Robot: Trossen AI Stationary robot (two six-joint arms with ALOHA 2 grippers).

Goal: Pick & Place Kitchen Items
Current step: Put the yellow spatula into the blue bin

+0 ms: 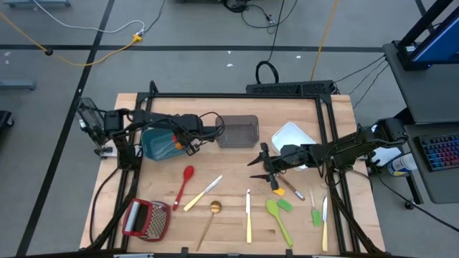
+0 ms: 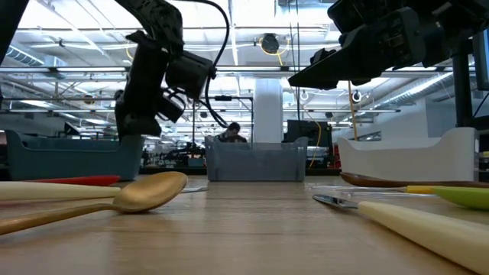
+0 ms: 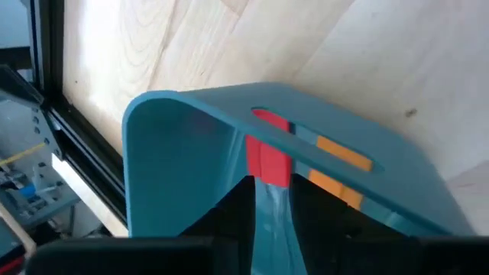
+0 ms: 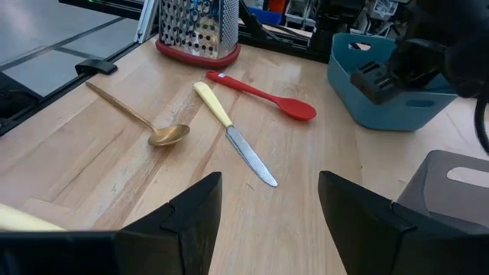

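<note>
left end effector (image 1: 174, 141) over teal bin (image 1: 152, 145), fingers part open, red/orange utensils (image 3: 269, 156) w/in. right end effector (image 1: 262, 170) part open, empty. red spatula (image 1: 185, 183) prob light, bendy; grab mid-handle.

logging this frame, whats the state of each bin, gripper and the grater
teal bin: upright, holding red and orange utensils
grey bin: upright, looks empty
white bin: upright, contents hidden
grater: standing on the table
left gripper: over the teal bin, parted
right gripper: open, empty
</note>
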